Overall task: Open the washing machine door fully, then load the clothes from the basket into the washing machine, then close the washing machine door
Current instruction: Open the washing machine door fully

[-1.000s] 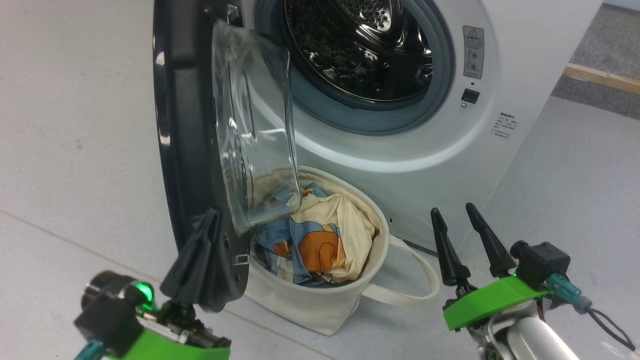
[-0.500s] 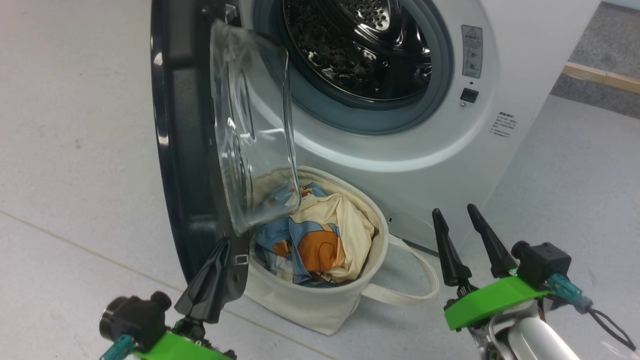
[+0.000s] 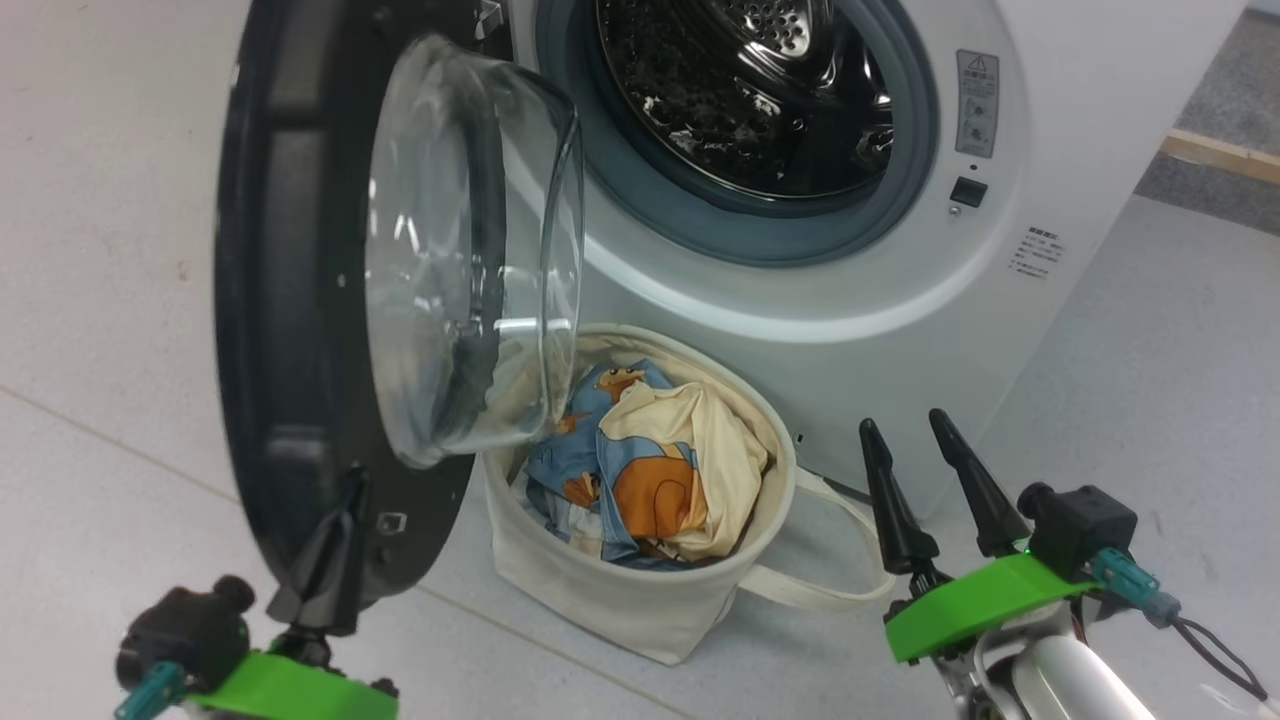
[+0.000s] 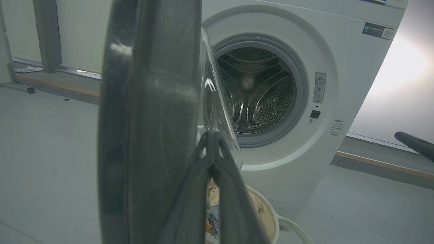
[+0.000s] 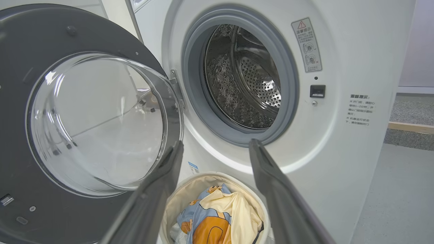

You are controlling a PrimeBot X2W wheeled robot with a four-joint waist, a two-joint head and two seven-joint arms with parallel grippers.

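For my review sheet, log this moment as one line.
phase: opening | washing machine door: swung wide | left gripper: shut, at door's lower rim | right gripper: open, empty | clothes: in basket | drum: empty

The basket (image 3: 600, 590), with the clothes (image 3: 650, 480) in it, stands before the washing machine (image 3: 880, 300); the washing machine door (image 3: 280, 300) stands out at the machine's left.
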